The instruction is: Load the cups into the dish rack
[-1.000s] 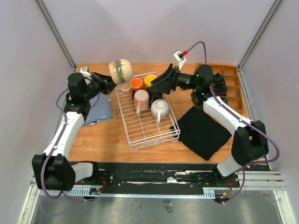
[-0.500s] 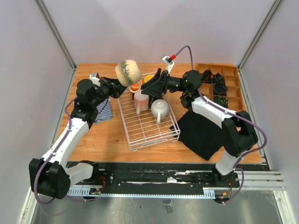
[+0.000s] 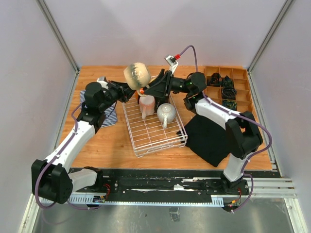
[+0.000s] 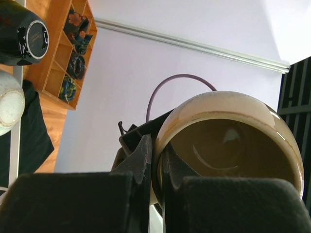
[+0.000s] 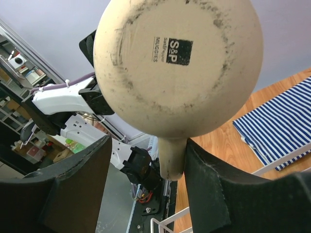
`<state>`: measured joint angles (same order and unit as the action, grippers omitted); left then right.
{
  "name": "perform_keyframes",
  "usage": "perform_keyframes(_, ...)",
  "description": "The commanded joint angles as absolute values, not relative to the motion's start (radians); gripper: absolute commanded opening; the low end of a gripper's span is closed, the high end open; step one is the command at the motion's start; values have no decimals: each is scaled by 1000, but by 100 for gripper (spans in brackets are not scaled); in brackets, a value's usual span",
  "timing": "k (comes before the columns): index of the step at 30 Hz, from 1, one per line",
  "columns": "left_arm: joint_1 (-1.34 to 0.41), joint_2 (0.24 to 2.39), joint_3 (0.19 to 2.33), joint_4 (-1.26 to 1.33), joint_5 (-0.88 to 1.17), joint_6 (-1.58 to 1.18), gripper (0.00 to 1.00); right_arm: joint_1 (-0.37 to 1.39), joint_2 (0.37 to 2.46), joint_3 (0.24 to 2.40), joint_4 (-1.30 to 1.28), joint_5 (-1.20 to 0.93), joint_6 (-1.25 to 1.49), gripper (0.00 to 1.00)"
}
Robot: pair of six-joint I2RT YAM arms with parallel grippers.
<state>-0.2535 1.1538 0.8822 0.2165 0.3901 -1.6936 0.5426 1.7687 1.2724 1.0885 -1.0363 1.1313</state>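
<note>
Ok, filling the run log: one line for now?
left gripper: shut on beige mug rim, aloft | right gripper: open, flanking handle | dish rack: pink mug, whitish-grey mug inside

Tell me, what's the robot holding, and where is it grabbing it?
The left pincer pinches the beige mug by its rim. The right pincer is open around the handle.

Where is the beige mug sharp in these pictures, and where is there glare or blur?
Right wrist: the beige mug is sharp, its base stamp readable; the dark fingers are blurred. Left wrist: bright reflections inside the mug, the upper right corner washed out. Top external: even light, the mug slightly soft.
</note>
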Motion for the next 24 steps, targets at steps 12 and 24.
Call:
perform_keyframes(12, -276, 1170, 939, 301, 386, -1645, 0, 589, 1810, 1347, 1148, -1023, 1181, 1)
perform_keyframes(24, -271, 1155, 997, 183, 311, -1351, 36, 586, 1824, 1353, 1237, -1012, 1338, 1)
